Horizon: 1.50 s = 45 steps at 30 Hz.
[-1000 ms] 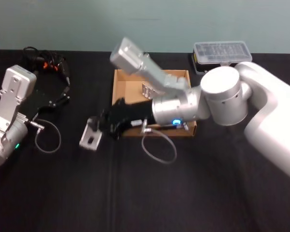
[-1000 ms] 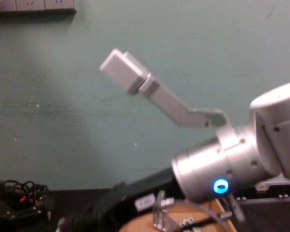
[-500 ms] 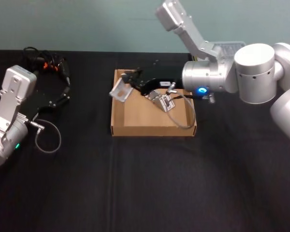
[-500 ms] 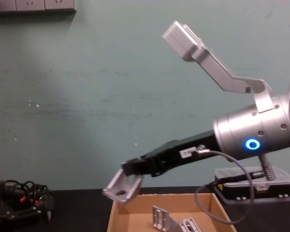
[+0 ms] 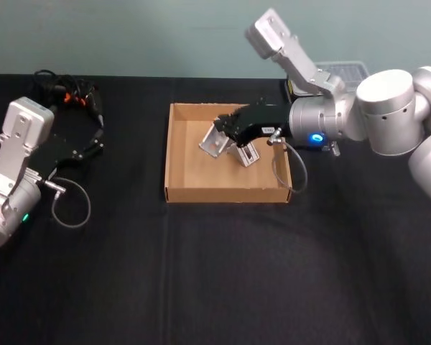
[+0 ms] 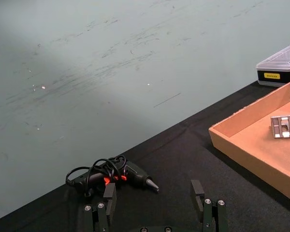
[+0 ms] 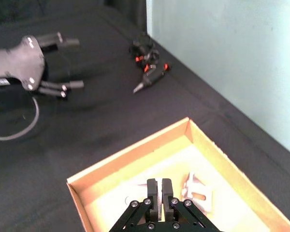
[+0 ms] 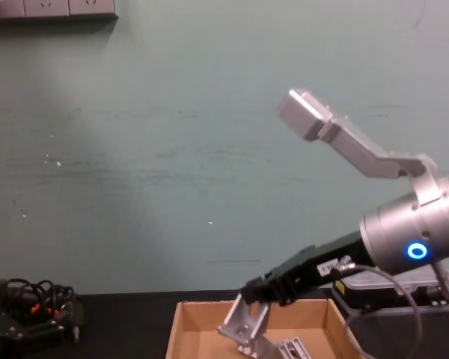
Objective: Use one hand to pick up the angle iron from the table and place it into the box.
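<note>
Over the flat black tabletop (image 5: 215, 273), the shallow tan cardboard box (image 5: 178, 159) sits directly under the robot's dark right gripper (image 5: 225, 131), which reaches in from the box's far right corner on a silver-grey arm. Clamped between the fingers of that gripper is the small silver L-shaped angle iron (image 5: 214, 141), hanging tilted just below the fingertips and low over the box floor, inside the walls. From the chest camera the piece (image 8: 242, 321) hangs slanted off the gripper tip, its lower end close to the cardboard; whether it touches cannot be told. A second, similar silver bracket (image 5: 248, 154) already lies on the box floor just beside and slightly behind the held one, toward the arm. Judged from this, only a short drop straight down remains before release, and the nearness of the lying bracket is the one thing to mind. Well apart to the other side, the left gripper (image 6: 154, 209) rests parked over the table with its fingers spread and nothing between them, facing a black glue gun with a tangled cord (image 6: 111, 174).
</note>
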Motion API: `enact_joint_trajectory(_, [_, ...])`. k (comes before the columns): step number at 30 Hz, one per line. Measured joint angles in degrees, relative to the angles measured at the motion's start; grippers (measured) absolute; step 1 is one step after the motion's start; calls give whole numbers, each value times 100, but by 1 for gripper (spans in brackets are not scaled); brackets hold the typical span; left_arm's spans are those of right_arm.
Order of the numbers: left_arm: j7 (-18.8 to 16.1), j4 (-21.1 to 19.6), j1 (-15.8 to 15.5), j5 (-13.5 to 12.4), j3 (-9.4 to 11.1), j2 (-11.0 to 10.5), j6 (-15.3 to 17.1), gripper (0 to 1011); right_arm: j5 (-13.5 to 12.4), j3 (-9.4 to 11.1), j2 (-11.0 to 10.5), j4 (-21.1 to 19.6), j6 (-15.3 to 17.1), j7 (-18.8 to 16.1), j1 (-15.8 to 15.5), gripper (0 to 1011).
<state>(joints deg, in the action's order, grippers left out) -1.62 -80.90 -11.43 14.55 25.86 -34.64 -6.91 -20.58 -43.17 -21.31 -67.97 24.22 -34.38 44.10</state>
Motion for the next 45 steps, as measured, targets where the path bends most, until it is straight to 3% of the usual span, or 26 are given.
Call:
enact_joint_trajectory(8, [0,0,0,0,0,0,0,1000,263,-127,170,224,23,4,45,67])
enact_joint_trajectory(18, [0,0,0,0,0,0,0,1000,471,-137,519,674,166,158,136,67])
enact_joint_trajectory(27, [0,0,0,0,0,0,0,1000,459,-135,483,632,149,155,126,80])
enact_joint_trajectory(33, [0,0,0,0,0,0,0,1000,449,-133,471,616,136,153,120,231])
enact_joint_trajectory(45, [0,0,0,0,0,0,0,1000,442,-132,459,599,122,152,113,629])
